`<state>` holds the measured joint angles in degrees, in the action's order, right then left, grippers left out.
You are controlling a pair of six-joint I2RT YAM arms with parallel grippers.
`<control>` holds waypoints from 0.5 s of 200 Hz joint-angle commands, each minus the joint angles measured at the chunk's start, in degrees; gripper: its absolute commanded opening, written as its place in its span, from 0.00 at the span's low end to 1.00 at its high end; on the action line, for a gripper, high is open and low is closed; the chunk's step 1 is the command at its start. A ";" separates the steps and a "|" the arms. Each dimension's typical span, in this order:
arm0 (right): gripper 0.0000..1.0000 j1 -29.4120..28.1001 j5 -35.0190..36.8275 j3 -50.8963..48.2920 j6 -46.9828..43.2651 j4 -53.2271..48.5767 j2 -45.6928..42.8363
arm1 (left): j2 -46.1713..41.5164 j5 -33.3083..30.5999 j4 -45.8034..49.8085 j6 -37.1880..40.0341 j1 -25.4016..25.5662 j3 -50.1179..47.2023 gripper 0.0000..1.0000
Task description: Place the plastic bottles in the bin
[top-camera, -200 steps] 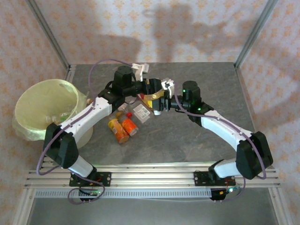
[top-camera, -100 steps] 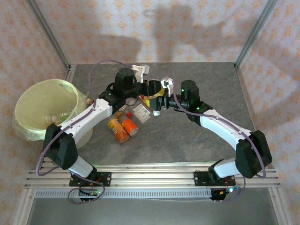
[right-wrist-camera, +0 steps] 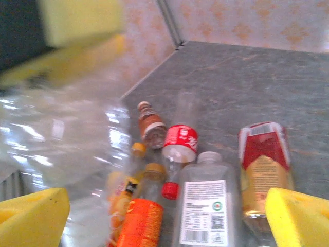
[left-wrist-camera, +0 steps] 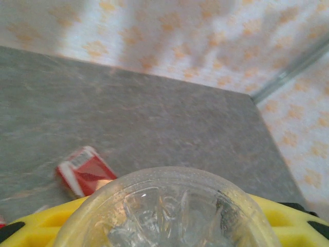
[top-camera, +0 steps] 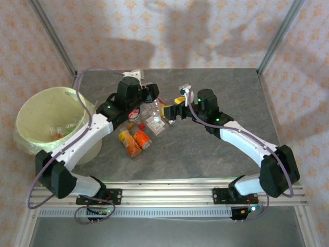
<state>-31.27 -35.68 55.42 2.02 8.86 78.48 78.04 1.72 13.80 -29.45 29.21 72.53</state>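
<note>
Toward the table's far edge, the left gripper (top-camera: 148, 99) clamps a clear bottle (left-wrist-camera: 164, 216) while the right gripper (top-camera: 172, 107) gapes empty; next, likely, a carry to the bin (top-camera: 38, 108) off the left edge.

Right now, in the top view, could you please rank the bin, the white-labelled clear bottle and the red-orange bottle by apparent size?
1. bin, by far largest.
2. white-labelled clear bottle and red-orange bottle: look alike, so unranked.
</note>
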 commanded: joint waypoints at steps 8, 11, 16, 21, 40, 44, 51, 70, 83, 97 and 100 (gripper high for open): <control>0.99 0.42 6.05 1.99 -1.32 -3.19 -0.72 | -5.45 -14.48 7.16 0.63 -0.47 1.33 0.44; 0.99 0.42 6.06 2.16 -1.46 -3.53 -0.71 | -5.87 -15.46 7.69 0.52 -0.55 1.30 0.44; 0.99 0.39 6.27 2.46 -1.49 -4.09 -0.53 | -6.54 -16.81 8.45 0.37 -0.64 1.38 0.44; 0.99 0.39 6.56 2.71 -1.52 -4.76 -0.35 | -7.26 -18.24 9.17 0.28 -0.74 1.51 0.44; 0.99 0.42 7.69 3.33 -1.94 -6.19 0.10 | -10.40 -21.44 11.59 1.28 -1.51 2.40 0.44; 0.99 0.40 7.95 3.38 -2.00 -6.34 0.16 | -11.02 -21.75 12.00 1.86 -1.68 2.71 0.44; 0.99 0.42 8.23 3.38 -2.03 -6.61 0.25 | -12.03 -22.61 12.91 2.87 -2.18 3.36 0.44; 0.99 0.42 9.19 3.62 -2.23 -6.99 0.74 | -14.72 -27.30 15.67 4.68 -3.79 5.24 0.43; 0.99 0.42 9.70 3.99 -2.20 -7.47 1.28 | -16.64 -29.47 16.18 5.51 -5.72 6.08 0.43; 0.99 0.42 10.09 4.59 -2.17 -8.15 1.76 | -18.81 -29.41 14.85 7.04 -8.10 6.37 0.43; 0.99 0.41 10.09 4.69 -2.16 -8.30 1.90 | -19.26 -29.46 14.53 7.33 -8.50 6.39 0.43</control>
<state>-30.94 -27.68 57.74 0.75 2.33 79.35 62.63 -21.76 27.31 -25.71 23.86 76.53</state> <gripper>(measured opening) 0.993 0.534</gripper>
